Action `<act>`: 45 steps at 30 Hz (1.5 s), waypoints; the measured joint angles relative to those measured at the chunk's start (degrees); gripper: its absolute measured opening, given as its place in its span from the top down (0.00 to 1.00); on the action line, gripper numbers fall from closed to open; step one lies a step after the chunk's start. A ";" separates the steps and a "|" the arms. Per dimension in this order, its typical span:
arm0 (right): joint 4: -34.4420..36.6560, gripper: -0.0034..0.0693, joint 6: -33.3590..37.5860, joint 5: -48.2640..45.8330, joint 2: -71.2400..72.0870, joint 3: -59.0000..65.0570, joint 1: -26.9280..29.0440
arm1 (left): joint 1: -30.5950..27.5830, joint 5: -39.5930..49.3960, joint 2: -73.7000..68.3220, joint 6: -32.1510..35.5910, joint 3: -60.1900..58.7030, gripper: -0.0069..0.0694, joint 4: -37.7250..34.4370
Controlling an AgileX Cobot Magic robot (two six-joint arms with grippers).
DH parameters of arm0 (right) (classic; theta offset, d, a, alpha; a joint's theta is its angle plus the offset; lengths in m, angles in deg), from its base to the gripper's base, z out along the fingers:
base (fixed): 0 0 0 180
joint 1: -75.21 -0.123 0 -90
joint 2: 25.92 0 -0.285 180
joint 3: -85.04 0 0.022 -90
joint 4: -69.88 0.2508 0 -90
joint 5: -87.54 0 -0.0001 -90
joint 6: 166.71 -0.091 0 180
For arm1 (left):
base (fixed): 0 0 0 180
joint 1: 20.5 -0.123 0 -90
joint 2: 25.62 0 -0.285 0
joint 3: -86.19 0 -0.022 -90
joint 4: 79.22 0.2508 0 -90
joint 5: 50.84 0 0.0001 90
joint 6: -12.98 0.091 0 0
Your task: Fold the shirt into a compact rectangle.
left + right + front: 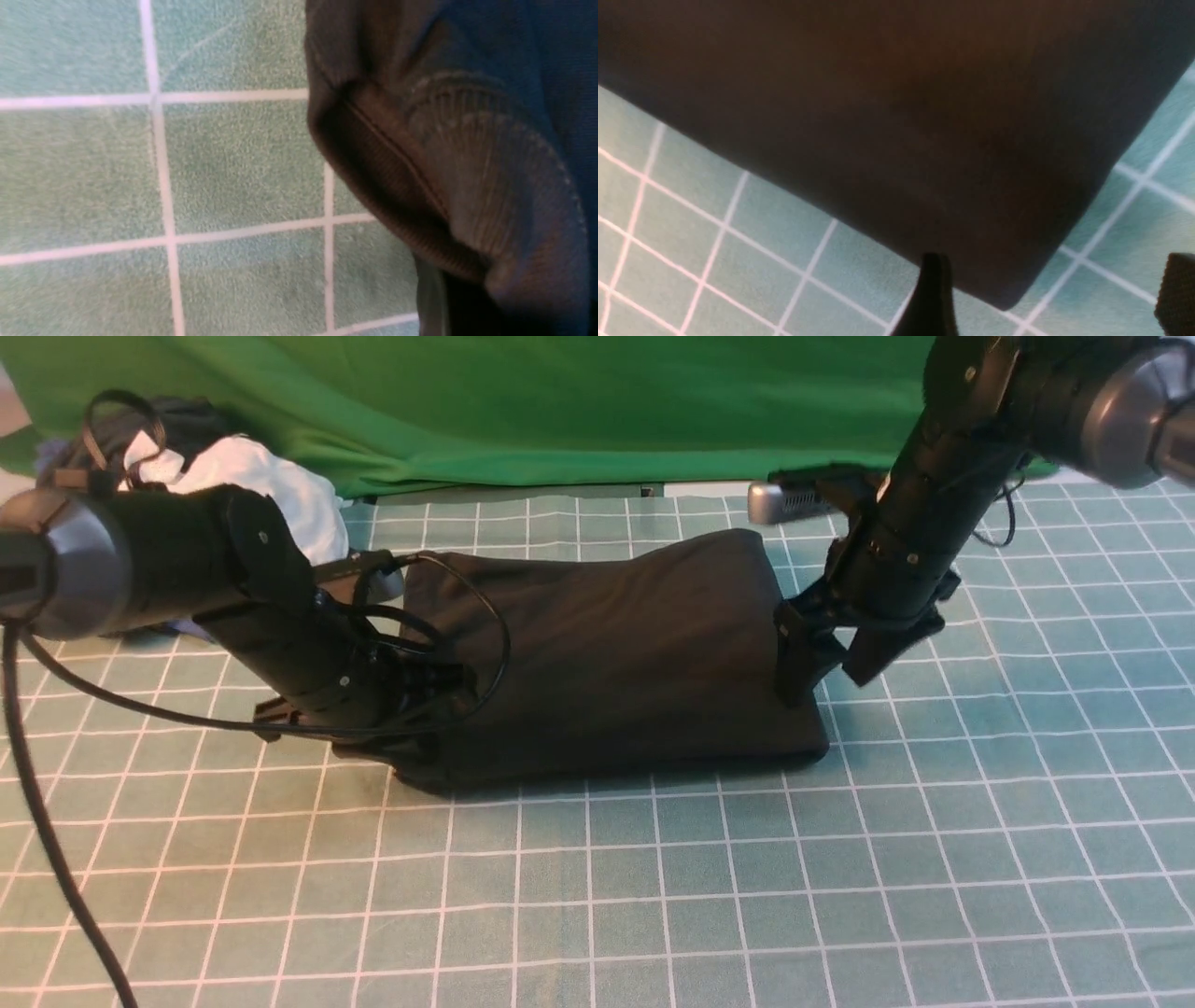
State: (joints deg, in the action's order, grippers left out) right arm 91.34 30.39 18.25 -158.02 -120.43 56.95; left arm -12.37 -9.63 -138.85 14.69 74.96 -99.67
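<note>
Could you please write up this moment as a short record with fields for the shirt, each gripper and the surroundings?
shirt: black shirt, folded into a rough rectangle, lying on the checked cloth
left gripper: left gripper at the shirt's left end, jaws hidden
right gripper: right gripper open at the shirt's right edge, holding nothing
surroundings: white garment at the far left, green backdrop behind

This looks like a staged robot test bench in a lab rather than a home. A teal cloth with a white grid [934, 821] covers the table, and a green backdrop sheet [523, 401] hangs behind it. A heap of spare clothes [252, 476] lies beside the backdrop.
</note>
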 joint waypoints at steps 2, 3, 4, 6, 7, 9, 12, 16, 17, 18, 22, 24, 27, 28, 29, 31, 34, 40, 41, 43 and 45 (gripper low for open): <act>0.76 0.14 0.17 -0.20 -0.92 0.00 0.00 | 0.00 0.02 0.80 -0.29 0.00 0.85 0.22; 1.64 0.14 0.46 -0.20 -1.41 0.00 0.00 | 0.00 0.13 1.04 -0.29 0.00 0.85 0.22; 2.72 0.14 1.17 -0.20 -1.91 0.00 0.00 | 0.00 0.19 1.09 -0.35 0.00 0.85 0.22; 4.31 0.14 2.00 -0.33 -2.81 0.00 0.00 | 0.00 0.34 1.09 -0.40 0.00 0.85 0.33; 4.92 0.14 2.37 -0.33 -3.44 0.00 0.00 | 0.00 0.37 1.09 -0.46 0.00 0.85 0.38; 5.08 0.15 2.48 -0.22 -4.44 0.00 0.00 | 0.00 0.37 1.09 -0.58 0.00 0.85 0.38; 5.15 0.31 2.96 -0.15 -5.06 0.00 0.00 | 0.00 0.37 1.09 -0.71 0.00 0.85 0.38; 5.26 0.78 4.91 -0.15 -4.43 0.00 0.00 | 0.00 2.13 1.24 -0.71 0.00 0.85 -0.12; 5.32 0.85 5.01 -0.09 -3.73 0.00 0.00 | 0.00 3.19 1.45 -0.71 0.00 0.85 -0.22; 5.32 0.88 4.95 -0.09 -2.86 0.10 0.00 | 0.00 3.96 1.82 -0.71 -0.11 0.85 -0.17; 5.03 0.89 3.89 0.34 3.70 3.00 -0.70 | 0.00 5.57 5.63 -1.70 -2.80 0.85 0.00; 4.14 0.89 2.98 0.34 7.92 6.68 -1.68 | 0.00 4.60 9.49 -1.70 -6.58 0.85 -1.60; 3.25 0.89 1.76 0.21 13.23 13.70 -2.84 | 0.00 3.95 14.20 -1.70 -11.93 0.85 -3.22; 3.25 0.89 0.97 0.30 16.27 18.42 -3.73 | 0.00 3.95 17.29 -1.70 -14.99 0.85 -3.90; 3.25 0.89 0.73 0.80 18.04 21.91 -4.40 | 0.00 3.95 18.66 -1.70 -17.09 0.85 -4.40; 3.38 0.89 0.16 2.02 19.76 26.08 -5.35 | 0.06 3.95 20.68 -1.70 -19.42 0.85 -4.94; 3.49 0.88 -2.26 9.55 24.87 36.32 -8.53 | 0.10 3.83 23.70 -1.70 -24.35 0.85 -5.61; 0.74 0.69 -3.52 15.02 26.59 41.09 -11.52 | 0.10 3.26 24.08 -0.56 -26.38 0.80 -5.23; -0.23 0.58 -3.52 15.61 26.59 41.14 -11.71 | 0.05 3.04 24.08 -0.03 -26.43 0.74 -5.01; -0.91 0.47 -3.57 16.19 26.59 41.14 -11.89 | 0.05 2.90 24.08 0.37 -26.61 0.61 -4.71; -1.56 0.40 -3.68 15.94 26.73 41.14 -11.95 | 0.05 3.16 24.08 0.35 -26.60 0.48 -4.47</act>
State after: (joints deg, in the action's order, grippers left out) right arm 89.78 26.71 34.19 -131.29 -79.30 45.00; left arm -12.32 -6.47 -114.77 15.03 48.36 -104.14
